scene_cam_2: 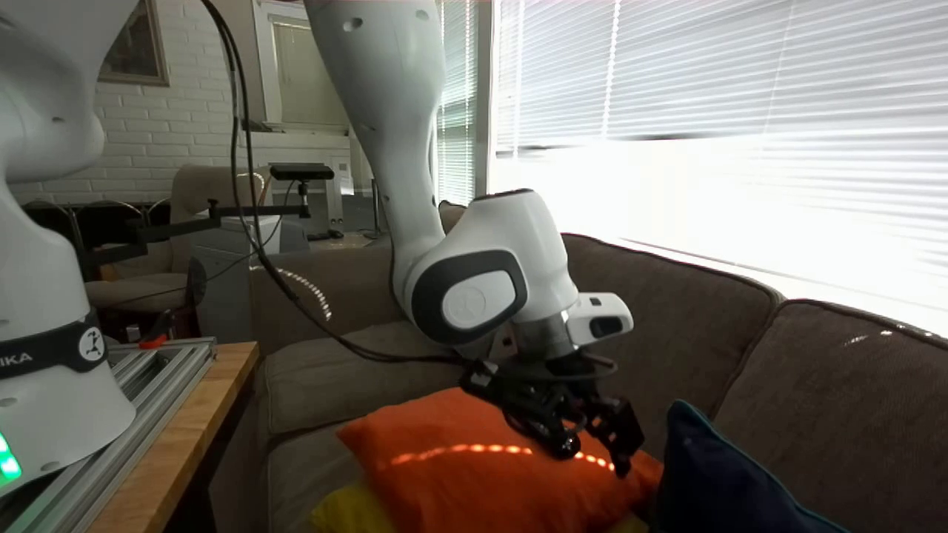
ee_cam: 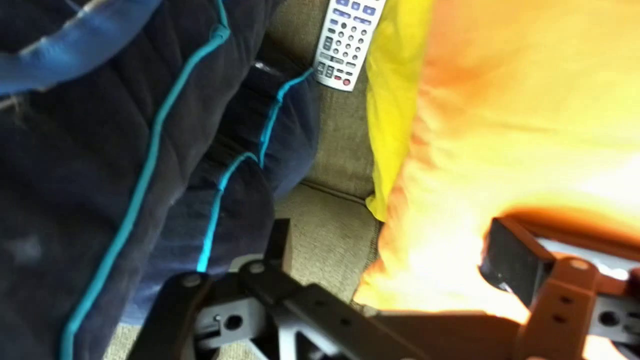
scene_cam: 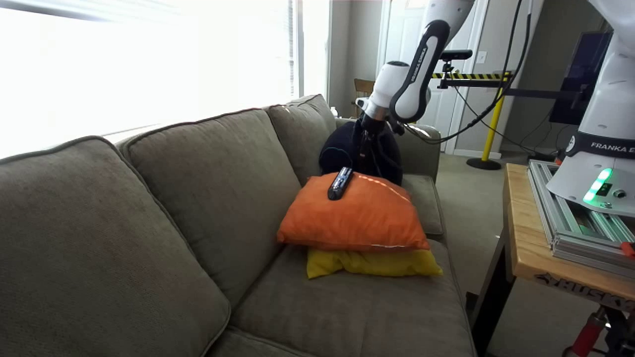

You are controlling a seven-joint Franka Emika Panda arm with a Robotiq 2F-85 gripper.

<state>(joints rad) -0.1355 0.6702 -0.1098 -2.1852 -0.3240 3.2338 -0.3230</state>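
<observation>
My gripper [ee_cam: 397, 250] is open and empty in the wrist view, one finger over the sofa seat, the other over an orange pillow [ee_cam: 480, 125]. In an exterior view the gripper [scene_cam: 364, 148] hangs by the pillow's far edge. A black remote [scene_cam: 340, 183] lies on the orange pillow [scene_cam: 357, 218]; a dark shape behind the right finger in the wrist view may be it. A silver remote [ee_cam: 345, 45] lies on the seat between navy pillows [ee_cam: 100, 165] with teal piping and a yellow pillow [ee_cam: 392, 100]. The yellow pillow [scene_cam: 377, 263] is beneath the orange one.
The grey-brown sofa [scene_cam: 208, 173] has a tall backrest along a bright window. A navy pillow [scene_cam_2: 718, 474] stands close to the gripper. A wooden table [scene_cam: 518, 238] carries the robot base. A yellow post [scene_cam: 491, 124] stands behind. A cable [scene_cam_2: 296, 300] hangs from the arm.
</observation>
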